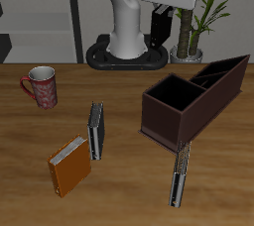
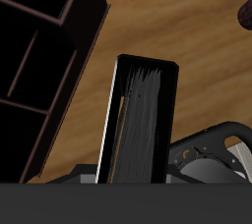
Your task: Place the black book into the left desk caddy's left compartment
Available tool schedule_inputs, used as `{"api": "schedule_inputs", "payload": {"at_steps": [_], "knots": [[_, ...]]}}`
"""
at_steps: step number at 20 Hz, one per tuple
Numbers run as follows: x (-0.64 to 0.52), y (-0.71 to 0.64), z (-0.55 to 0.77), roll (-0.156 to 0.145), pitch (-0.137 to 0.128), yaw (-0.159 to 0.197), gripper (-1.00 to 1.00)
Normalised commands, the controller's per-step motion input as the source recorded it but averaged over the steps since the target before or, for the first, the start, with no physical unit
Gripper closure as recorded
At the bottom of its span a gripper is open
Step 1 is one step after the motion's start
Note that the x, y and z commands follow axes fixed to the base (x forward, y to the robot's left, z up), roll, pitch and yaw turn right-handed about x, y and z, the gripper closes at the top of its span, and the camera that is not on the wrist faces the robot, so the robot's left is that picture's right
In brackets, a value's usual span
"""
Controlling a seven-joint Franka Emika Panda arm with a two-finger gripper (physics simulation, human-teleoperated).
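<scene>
Pincer (image 1: 161,10) closed on the black book (image 1: 159,25), which hangs edge-down, high over the far worktop (image 1: 119,195) behind the caddy (image 1: 184,121), probably so it clears the walls before dropping into the left compartment (image 1: 228,69).

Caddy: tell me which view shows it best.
The exterior view. There the caddy shows whole: its outer walls, open top and inner dividers. The wrist view catches only part of it, dark inside and cut off by the picture's edge.
</scene>
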Motion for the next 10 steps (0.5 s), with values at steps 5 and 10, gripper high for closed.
{"api": "schedule_inputs", "payload": {"at_steps": [5,10], "knots": [[-0.08,0.19,0.10,0.035,-0.030,-0.029,1.00],[-0.02,0.39,0.07,0.049,0.006,-0.043,1.00]]}}
